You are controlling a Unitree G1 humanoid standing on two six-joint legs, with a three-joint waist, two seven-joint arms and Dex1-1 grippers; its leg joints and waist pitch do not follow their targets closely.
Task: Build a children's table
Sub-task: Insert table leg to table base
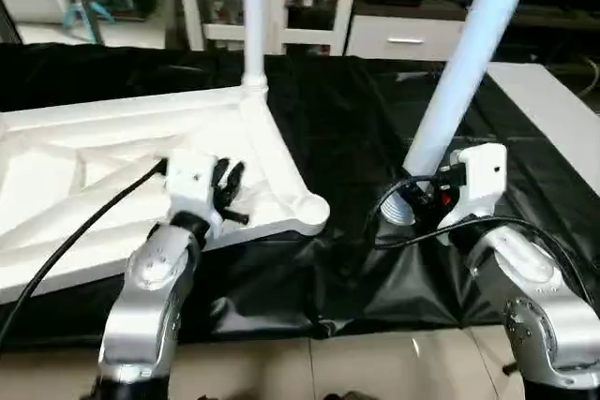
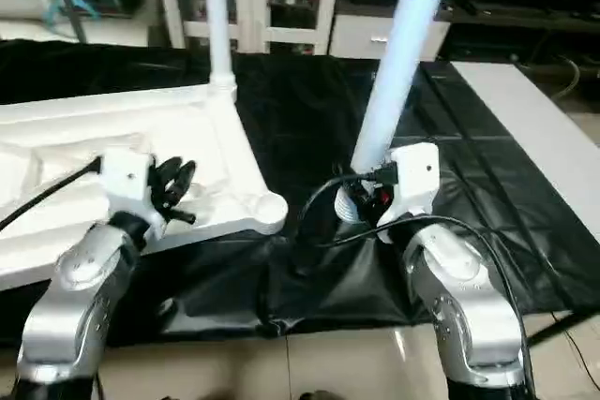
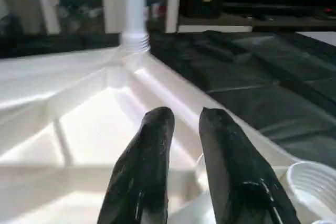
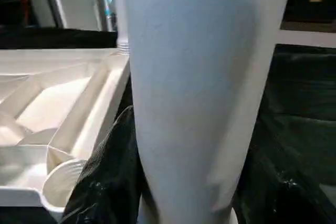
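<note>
We see one leg (image 1: 253,16) seated at tabletop (image 1: 103,138) far right corner. Right claw (image 1: 422,199) grips second leg (image 1: 464,72); near socket (image 1: 307,208) empty. Left claw (image 3: 181,150) slightly parted, empty.

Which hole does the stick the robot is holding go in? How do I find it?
Find the big white tabletop lying upside down on the black sheet. Follow its edge nearest the right gripper, which holds a leg, to the near corner. The empty socket is a round open cup there, while the far corner already has a leg standing in it.
</note>
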